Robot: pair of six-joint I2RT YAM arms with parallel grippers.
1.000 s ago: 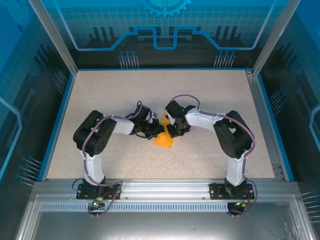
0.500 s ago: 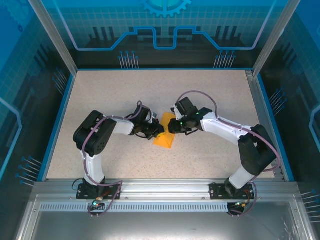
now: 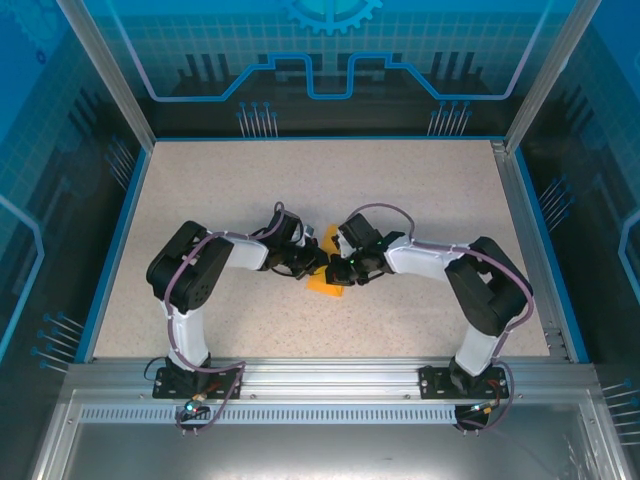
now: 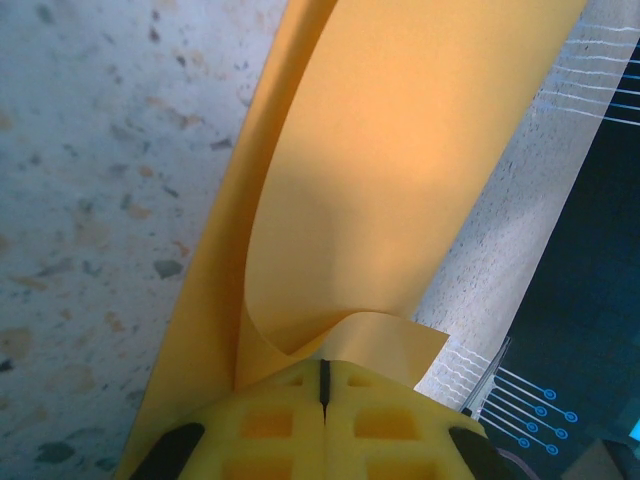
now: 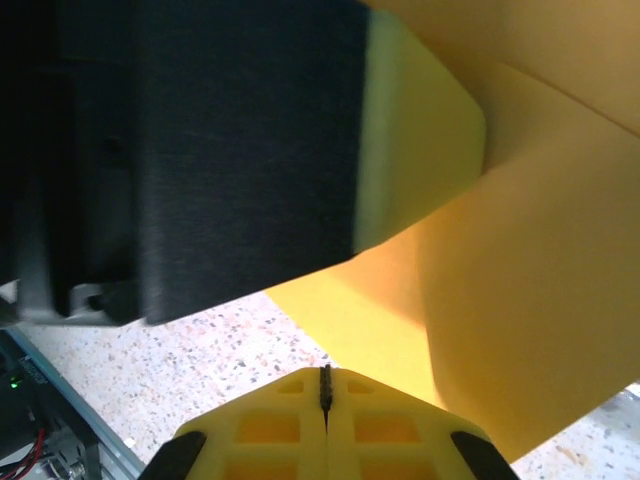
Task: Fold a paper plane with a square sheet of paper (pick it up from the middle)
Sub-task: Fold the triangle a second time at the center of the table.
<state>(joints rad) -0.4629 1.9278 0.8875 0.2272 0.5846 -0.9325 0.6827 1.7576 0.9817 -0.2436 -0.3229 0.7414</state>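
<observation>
The square sheet of paper (image 3: 325,284) is orange, folded and partly lifted at the table's middle, between my two grippers. My left gripper (image 3: 317,262) is shut on it. In the left wrist view a curled flap of the sheet (image 4: 400,150) rises straight from the closed tips of the left gripper (image 4: 323,362). My right gripper (image 3: 341,271) faces the left one from the right. Its jaws are shut, and the tip of the right gripper (image 5: 324,370) sits at the sheet's (image 5: 520,280) near edge with nothing visible between them. The left gripper's pale pad (image 5: 420,130) presses the sheet just beyond.
The speckled table (image 3: 250,190) stretches wide on all sides of the paper. A blue rim (image 3: 112,240) and metal frame posts (image 3: 105,75) bound it. Both arm bases (image 3: 190,375) stand at the near edge.
My right gripper has moved left and down against the sheet beside the left gripper, and its jaws have closed fully. The left gripper has held still on the paper.
</observation>
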